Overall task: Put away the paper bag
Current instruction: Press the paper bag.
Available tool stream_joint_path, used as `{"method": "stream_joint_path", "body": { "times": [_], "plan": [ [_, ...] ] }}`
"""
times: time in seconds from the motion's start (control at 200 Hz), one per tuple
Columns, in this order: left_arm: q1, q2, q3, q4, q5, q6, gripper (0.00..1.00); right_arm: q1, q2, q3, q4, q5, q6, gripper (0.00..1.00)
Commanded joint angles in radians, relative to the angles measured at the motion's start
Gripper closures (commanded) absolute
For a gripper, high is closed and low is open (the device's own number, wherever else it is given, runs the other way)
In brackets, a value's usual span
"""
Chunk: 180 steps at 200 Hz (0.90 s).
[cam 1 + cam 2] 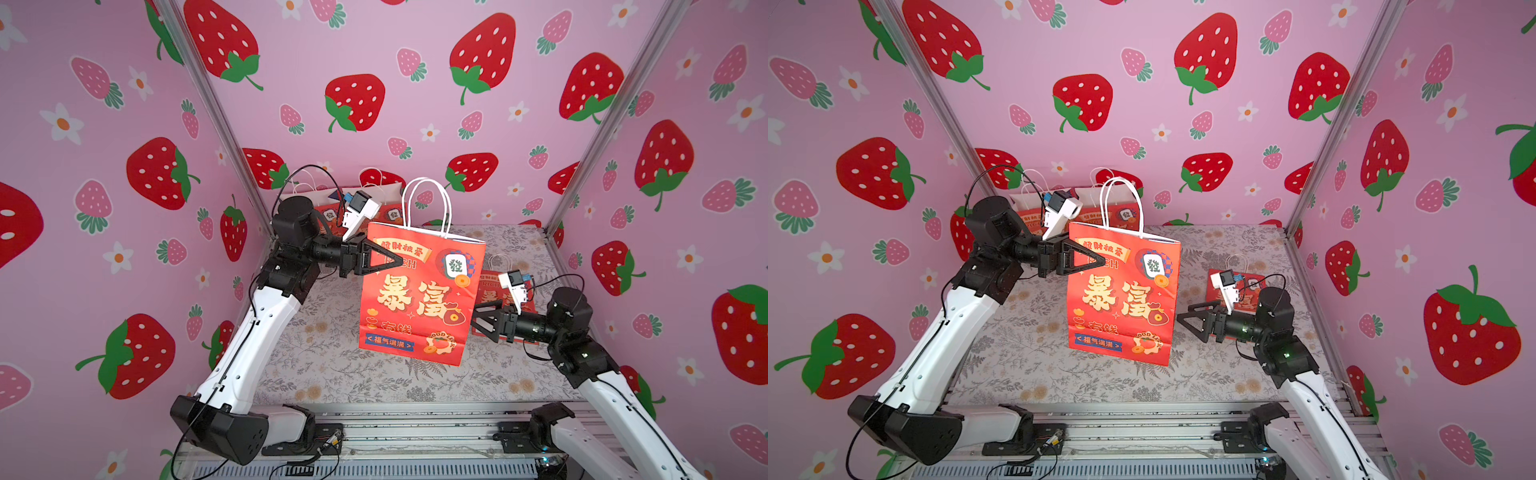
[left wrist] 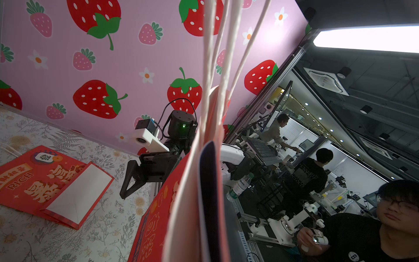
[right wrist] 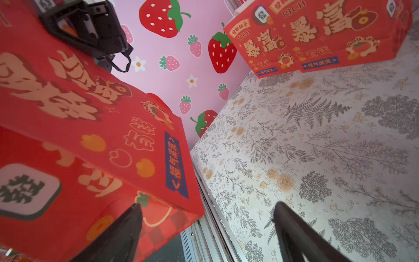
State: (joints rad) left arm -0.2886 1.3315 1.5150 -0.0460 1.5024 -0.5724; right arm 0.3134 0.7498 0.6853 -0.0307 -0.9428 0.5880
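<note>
Red paper bag [image 1: 419, 299] hangs, left side edge pinched in the left gripper [image 1: 399, 261]. Right gripper [image 1: 473, 319] gapes just beside its lower corner.

Pink walls [image 1: 374, 54] printed with strawberries and white flowers rise behind the left gripper [image 1: 400, 261] and on either side, joined by aluminium corner posts [image 1: 208, 95]. Beneath the right gripper [image 1: 473, 318] lies a grey floral table cover [image 1: 332, 374]. The left wrist view shows a dim lab [image 2: 294, 147] past the open side, under a bright ceiling light panel [image 2: 367, 38].

Bright even light, near paper bag [image 3: 90, 136] blurred
</note>
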Motion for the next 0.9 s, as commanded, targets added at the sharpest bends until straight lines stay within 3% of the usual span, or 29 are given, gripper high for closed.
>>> {"method": "stream_joint_path", "body": {
  "times": [0.0,0.41,0.63,0.895],
  "plan": [
    [0.006,0.019,0.051,-0.015,0.038,0.008,1.0,0.029,0.001,-0.022,0.103,-0.031,0.014,0.09],
    [-0.017,0.055,0.071,0.023,-0.005,-0.033,1.0,0.263,0.137,0.045,0.144,0.067,-0.079,0.11],
    [-0.02,0.058,0.029,0.134,-0.085,-0.129,1.0,0.286,0.143,0.056,0.149,0.114,-0.082,0.19],
    [-0.042,0.061,-0.031,0.146,-0.128,-0.129,1.0,0.291,0.151,0.065,0.213,0.167,-0.043,0.32]
  ]
}}
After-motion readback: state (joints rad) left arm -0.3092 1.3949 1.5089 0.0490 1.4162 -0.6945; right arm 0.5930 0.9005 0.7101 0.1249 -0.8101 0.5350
